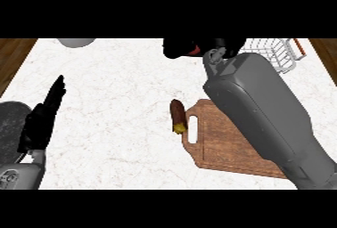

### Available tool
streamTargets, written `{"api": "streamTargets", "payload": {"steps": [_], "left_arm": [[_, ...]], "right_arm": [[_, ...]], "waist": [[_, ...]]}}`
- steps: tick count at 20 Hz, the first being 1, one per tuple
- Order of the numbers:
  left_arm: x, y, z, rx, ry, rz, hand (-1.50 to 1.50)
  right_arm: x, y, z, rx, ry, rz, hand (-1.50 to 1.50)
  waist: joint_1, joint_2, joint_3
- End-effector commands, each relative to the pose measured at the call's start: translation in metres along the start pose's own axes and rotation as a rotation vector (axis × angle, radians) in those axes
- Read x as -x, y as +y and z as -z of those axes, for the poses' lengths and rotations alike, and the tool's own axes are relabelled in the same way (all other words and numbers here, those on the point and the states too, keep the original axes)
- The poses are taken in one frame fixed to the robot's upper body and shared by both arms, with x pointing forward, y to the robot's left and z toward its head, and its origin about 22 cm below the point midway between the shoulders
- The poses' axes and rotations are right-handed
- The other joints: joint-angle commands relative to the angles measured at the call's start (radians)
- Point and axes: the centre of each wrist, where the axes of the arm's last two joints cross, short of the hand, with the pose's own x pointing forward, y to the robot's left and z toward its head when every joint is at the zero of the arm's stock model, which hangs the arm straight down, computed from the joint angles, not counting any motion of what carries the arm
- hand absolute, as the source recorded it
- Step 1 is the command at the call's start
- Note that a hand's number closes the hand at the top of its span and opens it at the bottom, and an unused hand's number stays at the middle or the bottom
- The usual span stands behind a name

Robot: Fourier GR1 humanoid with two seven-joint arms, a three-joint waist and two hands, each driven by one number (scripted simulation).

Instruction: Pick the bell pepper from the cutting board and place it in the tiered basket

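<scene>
Over the marble counter (118,89), the right hand (179,45) curls round the bell pepper (193,51) near the tiered basket (280,53), seemingly ready to place it, while the left hand (43,120) rests straight-fingered.

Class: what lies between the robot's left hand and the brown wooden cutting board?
In the head view, only a brown, yellow-tipped elongated item, beside the wooden cutting board.

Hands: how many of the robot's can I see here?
2. The left hand rests open at the view's left; the right hand, at the top near the basket, curls round the red bell pepper.
</scene>
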Motion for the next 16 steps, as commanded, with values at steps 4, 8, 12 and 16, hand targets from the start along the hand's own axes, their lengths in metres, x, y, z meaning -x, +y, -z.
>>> {"api": "streamTargets", "payload": {"steps": [4, 8, 12, 16], "left_arm": [[0.001, -0.004, 0.005, 0.001, 0.0, 0.017, 0.0], [0.014, -0.011, 0.012, -0.003, -0.007, 0.007, 0.0], [0.009, -0.011, -0.003, -0.02, 0.002, 0.012, 0.0], [0.014, -0.007, 0.008, -0.016, -0.011, -0.003, 0.0]], "right_arm": [[0.038, 0.008, 0.033, 0.081, 0.054, -0.33, 1.5], [0.081, 0.002, 0.061, 0.087, 0.075, -0.354, 1.5], [0.088, -0.002, 0.062, 0.044, 0.05, -0.336, 1.5], [0.109, 0.017, 0.063, -0.028, 0.033, -0.334, 1.5]], "waist": [[-0.003, 0.001, 0.0], [-0.002, 0.005, 0.0], [-0.002, -0.001, 0.0], [-0.005, 0.001, 0.0]]}}
